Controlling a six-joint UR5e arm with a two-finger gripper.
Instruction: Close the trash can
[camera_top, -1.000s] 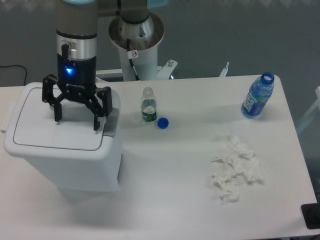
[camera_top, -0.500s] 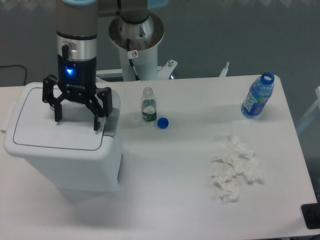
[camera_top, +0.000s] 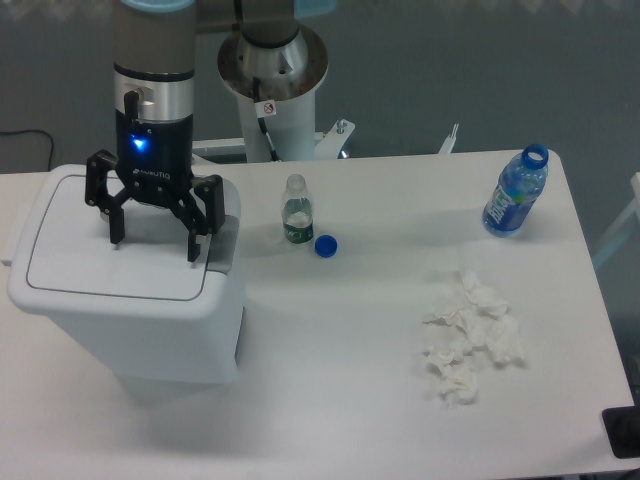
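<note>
1. Nothing is moving between the earlier frames and this one: my arm, the bin and the loose items are all sitting where they were a second ago.
2. I am hanging over the trash can (camera_top: 125, 290), which is standing at the left end of the desk (camera_top: 340, 380), near its left edge.
3. My jaws are standing spread wide, with the gripper (camera_top: 153, 243) centred above the flat white lid (camera_top: 110, 265), one fingertip toward the lid's left part and the other by its right edge.
4. I am pinching nothing; whether the fingertips are touching the lid or hovering just above it, I cannot tell.
5. That lid is lying flat and level on the bin, looking closed, with the grey push tab (camera_top: 227, 243) showing at its right side.
6. To the right of the bin a small clear bottle (camera_top: 296, 210) is standing upright without its cap, and a blue cap (camera_top: 325, 245) is lying just beside it on the desk.
7. Farther right, near the far right corner, a blue bottle (camera_top: 516, 192) is standing with its blue cap on.
8. Nearer, at right, crumpled white tissues (camera_top: 470, 340) are lying in a loose heap.
</note>
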